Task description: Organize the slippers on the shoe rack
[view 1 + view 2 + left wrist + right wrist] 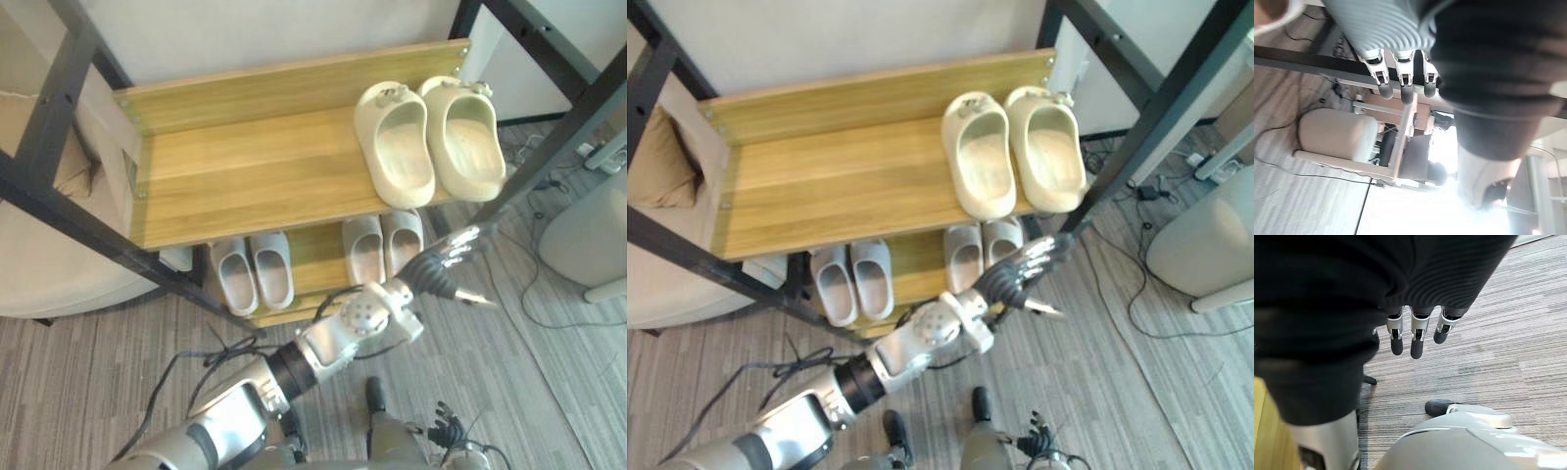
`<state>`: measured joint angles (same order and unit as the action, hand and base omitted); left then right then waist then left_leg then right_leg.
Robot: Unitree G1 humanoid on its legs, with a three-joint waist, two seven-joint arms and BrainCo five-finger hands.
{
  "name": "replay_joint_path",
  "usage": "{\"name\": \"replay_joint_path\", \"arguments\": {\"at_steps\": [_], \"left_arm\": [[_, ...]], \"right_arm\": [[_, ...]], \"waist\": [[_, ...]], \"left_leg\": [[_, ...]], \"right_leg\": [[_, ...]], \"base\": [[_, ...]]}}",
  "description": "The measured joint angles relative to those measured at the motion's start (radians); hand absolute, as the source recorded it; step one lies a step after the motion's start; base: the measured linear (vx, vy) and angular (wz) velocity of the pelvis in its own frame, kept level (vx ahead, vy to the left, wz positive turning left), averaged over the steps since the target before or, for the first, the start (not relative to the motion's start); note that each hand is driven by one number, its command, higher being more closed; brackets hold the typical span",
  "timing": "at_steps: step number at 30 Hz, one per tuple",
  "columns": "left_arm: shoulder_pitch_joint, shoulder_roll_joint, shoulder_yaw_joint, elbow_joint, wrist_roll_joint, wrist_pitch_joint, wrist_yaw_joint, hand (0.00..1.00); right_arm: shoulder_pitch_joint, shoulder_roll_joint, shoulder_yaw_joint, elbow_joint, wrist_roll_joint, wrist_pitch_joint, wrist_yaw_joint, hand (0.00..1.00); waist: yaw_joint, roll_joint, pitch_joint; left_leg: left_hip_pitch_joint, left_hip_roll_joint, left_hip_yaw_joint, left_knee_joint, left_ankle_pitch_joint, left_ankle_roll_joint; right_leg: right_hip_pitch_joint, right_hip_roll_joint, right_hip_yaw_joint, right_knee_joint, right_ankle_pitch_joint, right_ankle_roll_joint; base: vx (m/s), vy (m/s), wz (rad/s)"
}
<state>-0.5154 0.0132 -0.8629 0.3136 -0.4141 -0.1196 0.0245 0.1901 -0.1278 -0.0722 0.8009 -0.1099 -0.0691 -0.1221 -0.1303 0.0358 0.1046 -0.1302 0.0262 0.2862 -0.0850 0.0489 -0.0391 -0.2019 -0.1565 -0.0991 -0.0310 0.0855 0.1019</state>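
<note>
Left eye view: you have the shoe rack (245,176), wooden shelves in a black frame. 1 pair of cream slippers (394,147) sits side by side at the right end of the top shelf. There are 2 more pairs on the lower shelf: grey slippers (235,279) at left, pale slippers (364,250) at right, under the cream pair. Your left robot hand (446,264) reaches across to the rack's right front corner, below the top shelf, fingers stretched out, released, grasping nothing.

Right eye view: same layout. The hand is just beside the pale pair; you can't tell if it touches.

Left wrist view: fingers are straight in a row and empty, with a black frame bar (1303,62) past them and a pale rounded object (1334,134) on the floor beyond.

Right wrist view: your right robot hand (1415,333) hangs over the grey carpet floor (1508,333), fingers straight, released, empty.
</note>
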Motion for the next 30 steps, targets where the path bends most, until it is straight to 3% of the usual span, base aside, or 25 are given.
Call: {"name": "replay_joint_path", "arguments": {"at_steps": [5, 10, 17, 23, 30], "left_arm": [[0.121, 0.063, 0.006, 0.111, 0.055, 0.021, -0.034, 0.00], [0.263, 0.130, 0.114, 0.152, 0.122, 0.042, -0.053, 0.00], [0.407, 0.170, 0.395, 0.300, 0.215, 0.044, -0.045, 0.00], [0.472, 0.168, 0.635, 0.505, 0.314, 0.047, 0.008, 0.00], [0.536, 0.161, 0.757, 0.595, 0.354, 0.049, 0.056, 0.00]], "right_arm": [[-0.028, -0.002, 0.007, 0.019, 0.000, 0.001, 0.001, 0.00], [-0.065, -0.018, 0.035, 0.054, 0.000, 0.002, 0.002, 0.00], [-0.114, -0.019, 0.047, 0.087, 0.001, 0.001, 0.017, 0.00], [-0.115, -0.018, 0.044, 0.096, 0.001, 0.001, 0.024, 0.00], [-0.123, 0.006, 0.035, 0.137, 0.001, 0.000, 0.024, 0.00]], "waist": [[0.002, -0.001, 0.000], [0.010, -0.002, 0.001], [0.028, -0.008, -0.001], [0.050, -0.031, -0.014], [0.066, -0.041, -0.022]], "left_leg": [[0.015, 0.001, -0.025, 0.001, 0.000, -0.001], [0.025, 0.003, -0.042, 0.000, -0.001, -0.003], [0.055, 0.004, -0.066, 0.000, -0.002, -0.005], [0.066, 0.007, -0.081, 0.000, -0.004, -0.006], [0.095, 0.002, -0.104, -0.003, -0.004, -0.007]], "right_leg": [[0.045, 0.003, -0.030, -0.032, 0.004, -0.002], [0.071, 0.005, -0.049, -0.045, 0.006, -0.003], [0.120, 0.005, -0.074, -0.057, 0.002, 0.000], [0.134, 0.004, -0.094, -0.060, -0.006, 0.001], [0.172, 0.000, -0.115, -0.062, -0.015, 0.005]], "base": [[0.01, -0.013, 0.14], [0.02, -0.012, 0.10], [0.00, -0.008, 0.09], [-0.04, -0.008, 0.08], [-0.01, -0.004, 0.10]]}}
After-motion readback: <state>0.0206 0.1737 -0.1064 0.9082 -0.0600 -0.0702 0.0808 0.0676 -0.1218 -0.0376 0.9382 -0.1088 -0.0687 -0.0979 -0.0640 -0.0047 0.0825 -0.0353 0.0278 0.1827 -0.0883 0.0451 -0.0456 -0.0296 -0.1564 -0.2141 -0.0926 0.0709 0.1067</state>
